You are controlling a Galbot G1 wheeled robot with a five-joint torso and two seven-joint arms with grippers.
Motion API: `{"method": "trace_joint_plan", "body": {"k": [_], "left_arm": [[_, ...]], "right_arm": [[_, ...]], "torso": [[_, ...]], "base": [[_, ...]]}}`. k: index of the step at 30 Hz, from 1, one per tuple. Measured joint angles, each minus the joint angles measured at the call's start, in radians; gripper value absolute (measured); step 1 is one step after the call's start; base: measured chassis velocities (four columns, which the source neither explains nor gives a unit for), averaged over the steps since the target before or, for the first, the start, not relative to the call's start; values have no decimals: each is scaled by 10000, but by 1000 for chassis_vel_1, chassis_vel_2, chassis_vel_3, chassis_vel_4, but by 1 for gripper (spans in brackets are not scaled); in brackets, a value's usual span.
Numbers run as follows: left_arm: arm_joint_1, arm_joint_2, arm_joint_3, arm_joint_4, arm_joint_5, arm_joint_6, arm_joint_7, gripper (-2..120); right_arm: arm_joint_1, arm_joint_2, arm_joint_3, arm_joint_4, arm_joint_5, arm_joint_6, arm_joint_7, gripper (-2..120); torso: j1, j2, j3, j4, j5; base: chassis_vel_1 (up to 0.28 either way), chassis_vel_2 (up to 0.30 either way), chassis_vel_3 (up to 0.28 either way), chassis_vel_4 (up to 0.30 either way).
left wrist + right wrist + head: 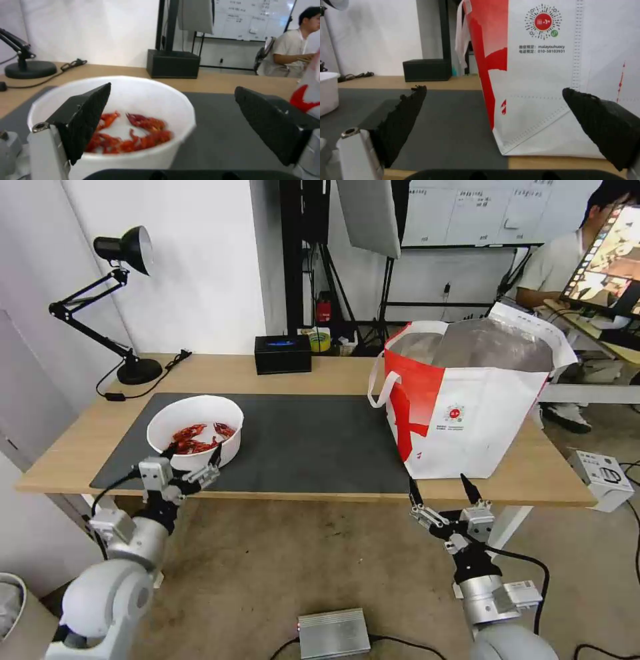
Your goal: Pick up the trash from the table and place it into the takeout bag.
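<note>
One left hand (192,455) finger overlaps bowl (195,435) rim; contact unclear.

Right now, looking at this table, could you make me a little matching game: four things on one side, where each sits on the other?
Things:
1. white bowl
2. takeout bag
3. desk lamp
4. black box

Places:
A. table's far edge, middle
B. table's right end
C. far left corner
D. left on the dark mat, just ahead of the open left pincer

Pairs: 1-D, 2-B, 3-C, 4-A

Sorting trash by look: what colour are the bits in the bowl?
Red, best seen in the left wrist view: shells in the white bowl.
</note>
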Motion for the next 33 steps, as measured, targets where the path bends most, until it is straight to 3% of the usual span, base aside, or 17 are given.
{"method": "trace_joint_plan", "body": {"k": [5, 6, 7, 8, 11, 12, 15, 16, 19, 23, 26, 33], "left_arm": [[-544, 563, 37, 124, -420, 417, -497, 100], [-736, 766, 70, 189, -600, 532, -690, 100], [-1286, 1388, 170, 445, -1110, 802, -1090, 100], [-1286, 1388, 170, 445, -1110, 802, -1090, 100], [-2290, 2601, 285, 1110, -2413, 2177, -1159, 100], [-2290, 2601, 285, 1110, -2413, 2177, -1159, 100], [-2916, 3388, 407, 1653, -3686, 3307, -1087, 100], [-2916, 3388, 407, 1653, -3686, 3307, -1087, 100], [-3711, 4136, 714, 2407, -4637, 4332, -869, 100], [-4427, 4474, 1201, 3064, -4739, 4733, -589, 100], [-5464, 4654, 1993, 4032, -4724, 5117, -305, 100], [-6874, 4637, 3093, 5559, -3948, 5139, 330, 100]], "right_arm": [[2, 1, 2, -4, 3, 4, -2, 100], [2, 0, 3, -4, 4, 5, -3, 100], [4, 0, 5, -6, 5, 8, -5, 100], [4, 0, 5, -6, 5, 8, -5, 100], [7, -2, 8, -10, 7, 14, -10, 100], [7, -2, 8, -10, 7, 14, -10, 100], [9, -2, 9, -12, 8, 17, -12, 100], [9, -2, 9, -12, 8, 17, -12, 100], [12, -2, 9, -12, 10, 17, -12, 100], [11, -1, 9, -12, 10, 17, -12, 100], [12, -2, 10, -12, 13, 18, -13, 100], [12, -2, 11, -13, 17, 18, -12, 100]], "torso": [[0, 0, 0, 0, -1], [0, -1, 0, 0, 0], [0, 0, 0, 0, 0], [0, 0, 0, 0, 0], [0, -1, 0, 1, 0], [0, -1, 0, 1, 0], [1, -1, 1, -1, -2], [1, -1, 1, -1, -2], [0, -1, 0, 2, 0], [1, -1, 0, -1, 0], [1, 0, 1, 0, -2], [1, -1, 1, 0, 1]], "base": [[0, 0, 0, 0], [0, 0, 0, 0], [0, 0, 0, 0], [0, 0, 0, 0], [0, 0, 0, 0], [0, 0, 0, 0], [0, 0, 0, 0], [0, 0, 0, 0], [0, 0, 0, 0], [0, 0, 0, 0], [0, 0, 0, 0], [0, 0, 0, 0]]}}
